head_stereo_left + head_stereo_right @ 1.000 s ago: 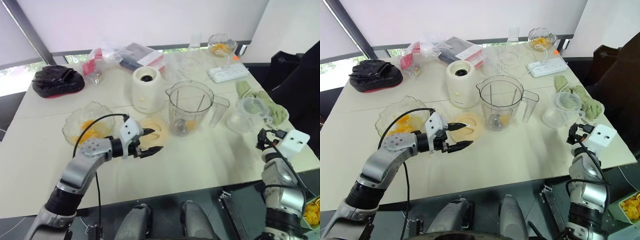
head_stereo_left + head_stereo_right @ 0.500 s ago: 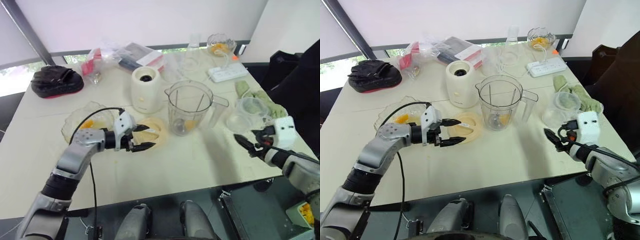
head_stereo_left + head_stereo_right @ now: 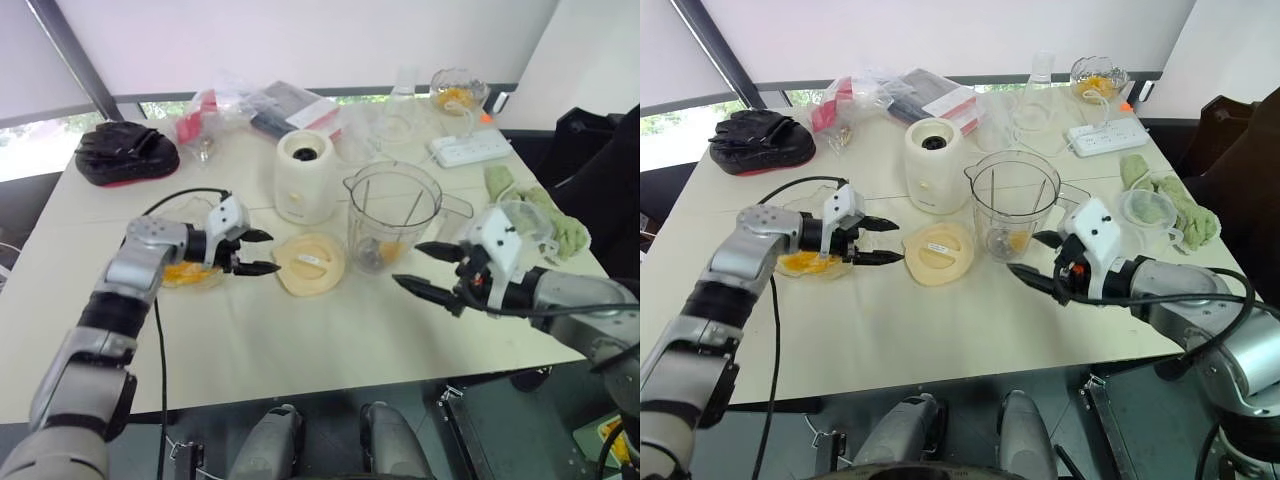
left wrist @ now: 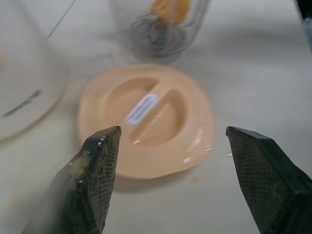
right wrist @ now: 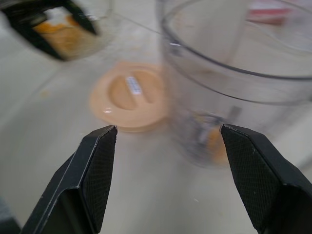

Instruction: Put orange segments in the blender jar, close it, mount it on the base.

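Jar (image 3: pixel 1015 205) upright, lidless — lid (image 3: pixel 938 252) flat beside it.

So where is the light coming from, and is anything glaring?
Left eye view: the white blind behind the table is brightest. Left wrist view: small glints on the round peach plastic lid, soft shadow beneath. Right wrist view: sheen on the clear plastic blender jar.

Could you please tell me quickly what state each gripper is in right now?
Left gripper: open, holding nothing, pointed at the lid.
Right gripper: open, holding nothing, near the blender jar.
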Available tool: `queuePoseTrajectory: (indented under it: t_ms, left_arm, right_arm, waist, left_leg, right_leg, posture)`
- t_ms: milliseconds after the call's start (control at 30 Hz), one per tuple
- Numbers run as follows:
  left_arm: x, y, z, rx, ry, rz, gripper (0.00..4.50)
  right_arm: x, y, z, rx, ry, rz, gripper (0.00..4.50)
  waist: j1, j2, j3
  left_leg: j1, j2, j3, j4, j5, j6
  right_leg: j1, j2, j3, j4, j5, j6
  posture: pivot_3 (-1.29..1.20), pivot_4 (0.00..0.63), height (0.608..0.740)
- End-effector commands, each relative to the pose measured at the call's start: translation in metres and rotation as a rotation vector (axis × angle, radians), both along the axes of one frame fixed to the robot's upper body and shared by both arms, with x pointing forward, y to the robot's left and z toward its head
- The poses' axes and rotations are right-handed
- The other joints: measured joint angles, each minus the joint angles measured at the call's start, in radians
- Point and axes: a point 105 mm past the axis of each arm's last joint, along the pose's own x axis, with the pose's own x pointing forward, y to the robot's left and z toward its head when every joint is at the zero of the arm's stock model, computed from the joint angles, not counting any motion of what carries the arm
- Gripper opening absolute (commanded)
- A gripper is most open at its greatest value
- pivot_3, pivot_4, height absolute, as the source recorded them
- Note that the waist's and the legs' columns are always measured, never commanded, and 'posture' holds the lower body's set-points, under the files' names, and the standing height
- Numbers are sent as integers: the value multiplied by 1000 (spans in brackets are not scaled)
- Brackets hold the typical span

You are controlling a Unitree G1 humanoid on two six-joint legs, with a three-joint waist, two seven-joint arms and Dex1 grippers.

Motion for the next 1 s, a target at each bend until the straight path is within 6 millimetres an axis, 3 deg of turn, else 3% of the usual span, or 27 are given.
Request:
queuePoseTrajectory:
  t_ms: [33, 367, 567, 1000]
  left_arm:
    - [10, -2, 3, 60, -30, -62, 3583]
    - [22, -30, -9, 231, -83, -255, 3583]
    - [29, -41, -18, 330, -134, -267, 3583]
    - [42, -68, -13, 384, -181, -238, 3583]
  right_arm:
    - [-9, 8, 8, -15, -54, 40, 3541]
    - [-18, 9, 5, -45, -91, -4, 3541]
    - [-22, 7, 5, -48, -106, -38, 3541]
    - [-36, 8, 0, -43, -113, -121, 3541]
  waist:
    - [-3, -1, 1]
    - [-4, -4, 2]
    - [-4, -5, 2]
    - [-4, -7, 3]
  left_leg:
    - [0, 0, 1, 0, 0, 0]
    - [-4, 0, 1, 1, 1, -2]
    - [-5, 0, 1, 3, 0, 0]
    - [-6, -1, 0, 4, 0, 0]
  right_leg:
    - [0, 0, 0, 0, 0, 0]
    - [-4, 0, 0, 1, 0, 0]
    - [-4, 0, -1, 1, 0, 0]
    - [-4, 0, -1, 2, 0, 0]
  posture:
    - [0, 150, 740]
    - [0, 150, 740]
    - [0, 150, 740]
    - [0, 150, 740]
